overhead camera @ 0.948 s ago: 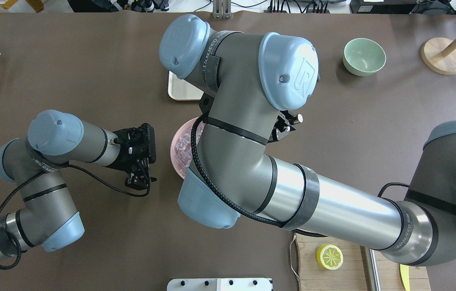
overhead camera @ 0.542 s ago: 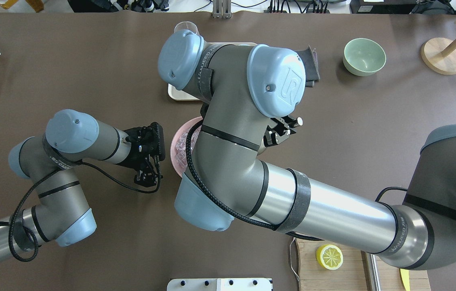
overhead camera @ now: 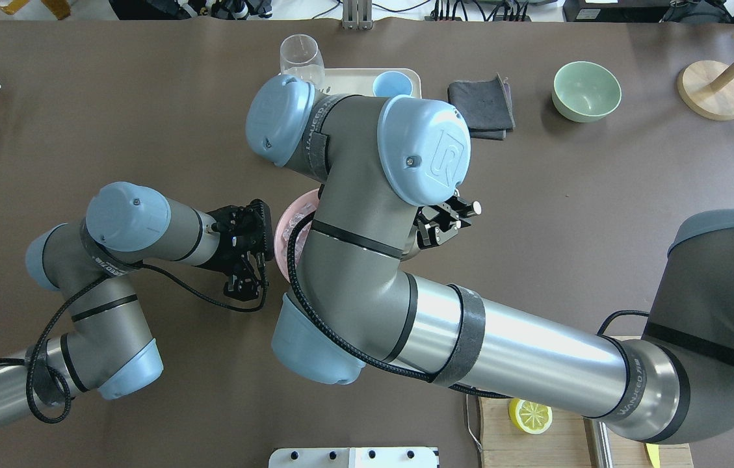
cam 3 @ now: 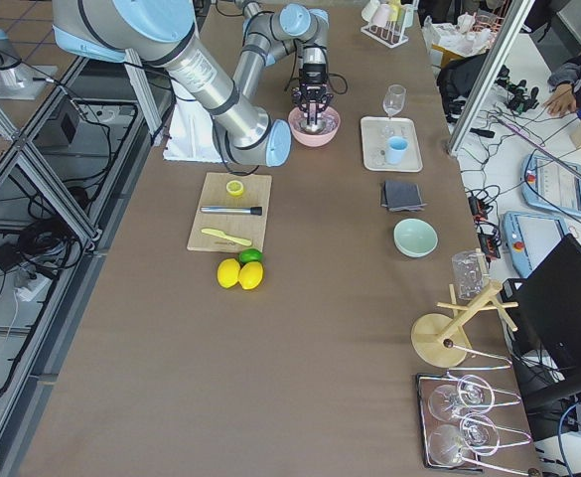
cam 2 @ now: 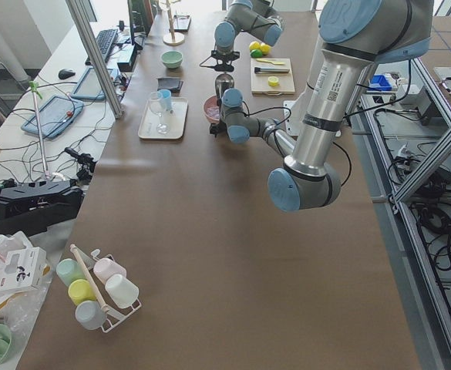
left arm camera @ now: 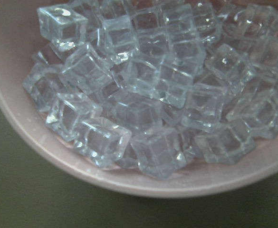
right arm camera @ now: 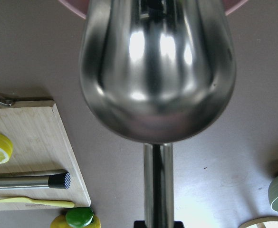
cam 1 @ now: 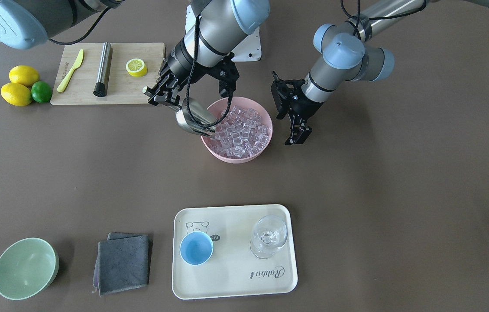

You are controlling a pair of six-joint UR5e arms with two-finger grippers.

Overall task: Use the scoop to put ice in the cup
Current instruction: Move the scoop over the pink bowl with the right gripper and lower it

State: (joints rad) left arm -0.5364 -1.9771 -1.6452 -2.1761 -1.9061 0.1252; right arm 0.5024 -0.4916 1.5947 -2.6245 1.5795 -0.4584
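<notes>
While glassy ice [cam 1: 240, 132] heaps in round bowl [cam 1: 235, 159] | scoop [cam 1: 194, 119]: shiny steel

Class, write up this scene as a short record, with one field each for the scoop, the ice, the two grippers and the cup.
scoop: tilted, its mouth at the rim of the pink bowl; cannot tell whether it is loaded
ice: heaped in the pink bowl
right gripper: shut on the scoop's handle
left gripper: open, empty, beside the pink bowl
cup: empty, upright on the tray, beside a glass
</notes>
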